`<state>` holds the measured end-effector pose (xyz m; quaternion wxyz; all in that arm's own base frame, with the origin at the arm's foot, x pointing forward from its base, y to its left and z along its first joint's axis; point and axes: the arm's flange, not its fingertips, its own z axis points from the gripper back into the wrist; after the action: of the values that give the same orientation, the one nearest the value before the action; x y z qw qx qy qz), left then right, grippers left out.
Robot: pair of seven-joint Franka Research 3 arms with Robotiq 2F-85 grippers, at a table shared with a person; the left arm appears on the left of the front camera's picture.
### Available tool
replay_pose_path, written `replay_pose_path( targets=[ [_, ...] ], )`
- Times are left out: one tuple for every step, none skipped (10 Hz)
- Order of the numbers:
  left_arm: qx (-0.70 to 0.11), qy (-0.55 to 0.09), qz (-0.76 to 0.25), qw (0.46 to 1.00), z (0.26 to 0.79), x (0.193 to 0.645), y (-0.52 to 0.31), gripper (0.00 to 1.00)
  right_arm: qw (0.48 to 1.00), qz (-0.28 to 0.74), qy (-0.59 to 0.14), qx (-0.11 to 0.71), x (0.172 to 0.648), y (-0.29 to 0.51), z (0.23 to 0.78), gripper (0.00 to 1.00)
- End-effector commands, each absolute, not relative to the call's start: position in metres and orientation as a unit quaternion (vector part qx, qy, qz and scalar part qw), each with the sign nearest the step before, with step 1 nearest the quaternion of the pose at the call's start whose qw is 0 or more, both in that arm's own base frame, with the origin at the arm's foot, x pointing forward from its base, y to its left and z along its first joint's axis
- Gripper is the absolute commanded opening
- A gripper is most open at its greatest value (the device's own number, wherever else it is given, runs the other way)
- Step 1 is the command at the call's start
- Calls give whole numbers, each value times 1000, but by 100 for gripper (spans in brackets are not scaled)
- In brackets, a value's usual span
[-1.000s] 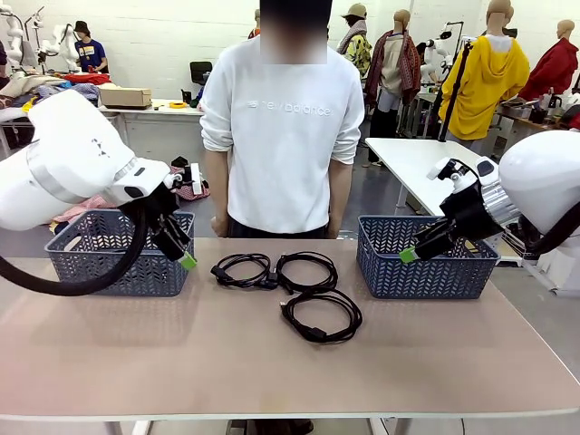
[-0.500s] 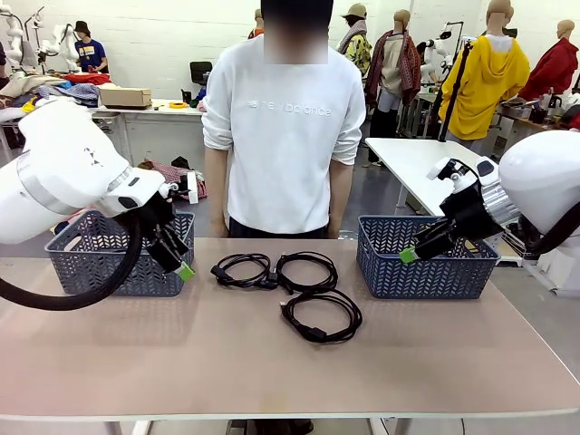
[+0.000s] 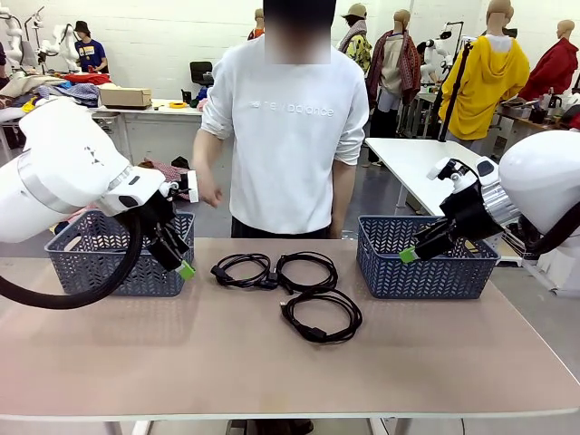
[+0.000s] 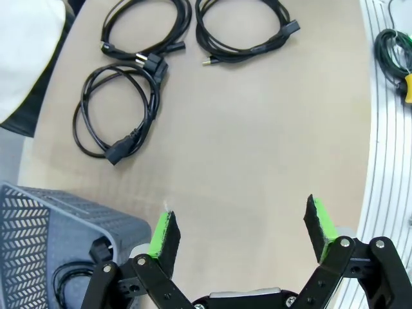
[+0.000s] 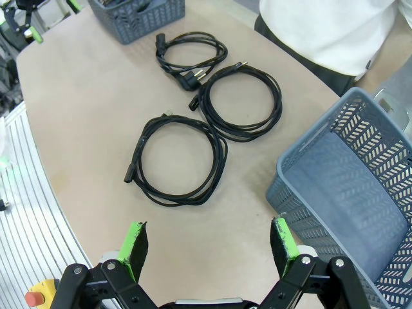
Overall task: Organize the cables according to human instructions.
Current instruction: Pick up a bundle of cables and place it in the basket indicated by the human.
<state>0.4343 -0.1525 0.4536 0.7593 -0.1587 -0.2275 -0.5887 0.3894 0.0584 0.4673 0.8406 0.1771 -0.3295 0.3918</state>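
Person's hand [image 3: 210, 192] has risen from the side, loosely curled, empty: an instruction looks imminent. Left gripper [image 4: 241, 222] and right gripper [image 5: 209, 233] hang spread, holding nothing. Three cables [image 3: 270, 282] lie mid-table [image 3: 136, 362]; a fourth [image 4: 67, 280] sits in the left basket [image 4: 38, 212].

Three thin black cables lie as flat round coils ahead of the right gripper [image 5: 209, 238] jaws: one nearest [image 5: 139, 158], two beyond [image 5: 239, 135] [image 5: 191, 77], touching. A fourth cable [image 4: 96, 251] sits in a basket [image 4: 38, 212] just beside the left gripper [image 4: 241, 222] jaws.
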Motion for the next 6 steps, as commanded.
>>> replay_pose_path(
  targets=[
    [-159,-228,-589,759,454,437,-153,100,834,395,-337,186,392,58,466,100],
    [-159,-228,-589,759,454,437,-153,100,834,395,-337,186,392,58,466,100],
    [-159,-228,-589,759,454,437,-153,100,834,395,-337,186,392,58,466,100],
    [-159,-228,-589,759,454,437,-153,100,834,395,-337,186,392,58,466,100],
    [-159,-228,-589,759,454,437,-153,100,834,395,-337,186,392,58,466,100],
    [-159,-228,-589,759,454,437,-153,100,834,395,-337,186,392,58,466,100]
  ],
)
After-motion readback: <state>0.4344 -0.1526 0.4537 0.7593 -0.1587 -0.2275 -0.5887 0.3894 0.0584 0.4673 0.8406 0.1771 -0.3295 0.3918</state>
